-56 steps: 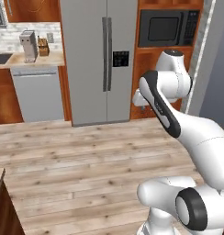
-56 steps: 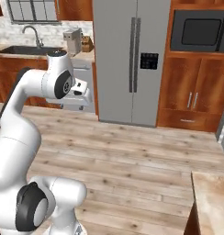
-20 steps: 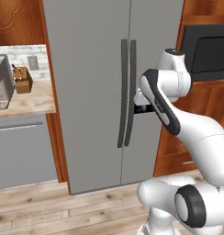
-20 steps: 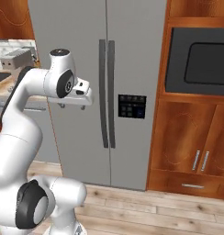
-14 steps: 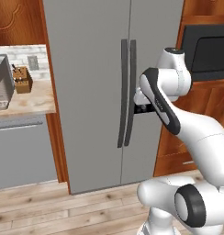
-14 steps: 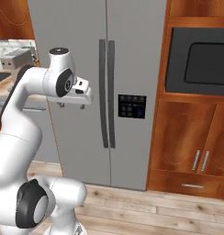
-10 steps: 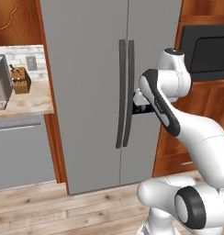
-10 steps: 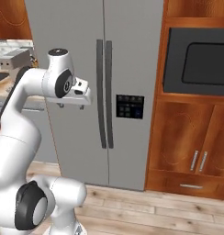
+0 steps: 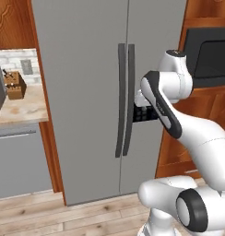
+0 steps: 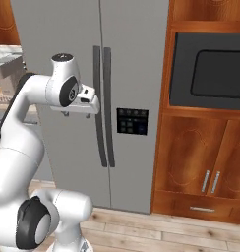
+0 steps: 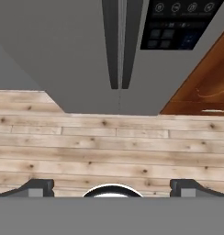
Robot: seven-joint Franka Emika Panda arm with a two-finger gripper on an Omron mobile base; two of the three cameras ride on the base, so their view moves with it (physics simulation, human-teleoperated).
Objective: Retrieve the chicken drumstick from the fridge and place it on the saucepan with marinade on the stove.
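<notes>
Fridge (image 9: pixel 96 92) doors are both shut, the two long dark curved handles (image 9: pixel 124 99) running side by side down the middle seam, so nothing of the inside can be seen. The gripper (image 11: pixel 112 187) is released, its two dark fingertips (image 11: pixel 38 187) spread wide with nothing between them. It hangs in front of the fridge, well above the wooden floor (image 11: pixel 109 147), held at about the height of the handles and apart from them. In the hand view the pair of handles rises straight ahead of the gripper, above the midpoint of its fingertips, and the dark dispenser panel (image 10: pixel 132 121) lies ahead and off to the right. Further to the gripper's right, beyond the fridge, stands the wooden cabinet (image 10: pixel 200 157) with a black microwave (image 10: pixel 210 69) set into it. To the gripper's left, past the fridge's side, a bench (image 9: pixel 17 107) carries a wooden knife block (image 9: pixel 14 85), with a grey appliance front (image 9: pixel 22 161) beneath it.
</notes>
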